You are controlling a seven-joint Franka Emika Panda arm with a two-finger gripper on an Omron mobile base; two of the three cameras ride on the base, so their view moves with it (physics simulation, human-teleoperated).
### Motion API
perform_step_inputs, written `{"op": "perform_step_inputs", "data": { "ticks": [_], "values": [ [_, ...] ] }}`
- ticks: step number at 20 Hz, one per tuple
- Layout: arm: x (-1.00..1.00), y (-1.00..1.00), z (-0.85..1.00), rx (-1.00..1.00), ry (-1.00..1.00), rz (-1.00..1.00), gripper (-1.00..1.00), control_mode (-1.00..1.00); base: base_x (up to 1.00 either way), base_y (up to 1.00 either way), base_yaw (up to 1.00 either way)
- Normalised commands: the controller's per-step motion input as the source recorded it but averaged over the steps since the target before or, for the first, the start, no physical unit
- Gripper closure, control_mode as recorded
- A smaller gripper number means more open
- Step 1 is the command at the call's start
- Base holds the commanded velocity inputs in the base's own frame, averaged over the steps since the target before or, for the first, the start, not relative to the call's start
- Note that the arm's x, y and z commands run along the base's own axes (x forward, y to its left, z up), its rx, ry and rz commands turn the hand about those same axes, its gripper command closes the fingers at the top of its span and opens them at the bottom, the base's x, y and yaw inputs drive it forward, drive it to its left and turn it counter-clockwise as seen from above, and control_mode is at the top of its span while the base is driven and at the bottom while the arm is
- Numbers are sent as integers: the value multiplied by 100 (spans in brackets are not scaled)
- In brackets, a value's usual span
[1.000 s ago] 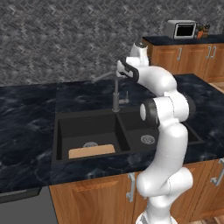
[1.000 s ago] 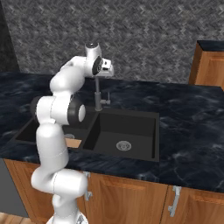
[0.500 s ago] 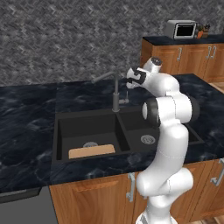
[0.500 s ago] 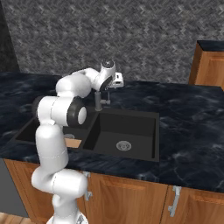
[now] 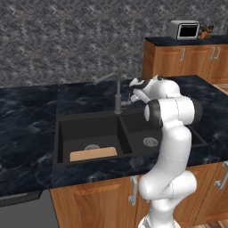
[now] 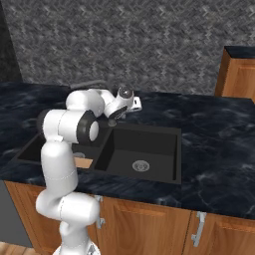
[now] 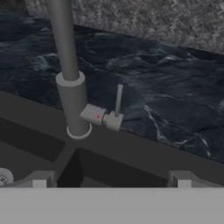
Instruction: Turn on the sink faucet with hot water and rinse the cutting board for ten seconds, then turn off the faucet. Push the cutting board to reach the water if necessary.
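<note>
Dark marbled stone with pale veining forms the counter (image 5: 26,129), backed by a grey herringbone-patterned wall (image 5: 67,40). Brown wooden cabinets with silver handles run below, and a taller wooden cabinet block (image 5: 187,60) at the far right of the left base view carries a small silver oven (image 5: 183,30); no writing can be read on it. Set into the counter is the black double-basin sink (image 5: 60,133), each basin with a round silver drain. The cutting board (image 5: 93,154) lies flat at the front of the left basin. The sink faucet (image 5: 118,95) stands behind the divider, its thin spout angled out to the left, its small side lever (image 7: 118,101) upright with a red dot on its mount. The end effector (image 5: 135,94) hangs released, fingers spread, just beside the lever and apart from it.
</note>
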Motion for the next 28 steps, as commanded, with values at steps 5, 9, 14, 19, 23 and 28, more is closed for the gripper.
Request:
{"op": "perform_step_inputs", "data": {
  "ticks": [5,9,14,19,23,28],
  "values": [
    [5,0,-1,0,-6,0,-100,-100,0,0,0],
    [14,0,-15,0,-12,0,-100,-100,0,0,0],
    [16,0,-13,0,-7,0,-100,-100,0,0,0],
    [7,0,0,0,-1,0,-100,-100,0,0,0],
    [14,0,0,2,0,0,-100,-100,0,0,0],
    [12,0,0,0,0,0,-100,-100,0,0,0]
  ]
}}
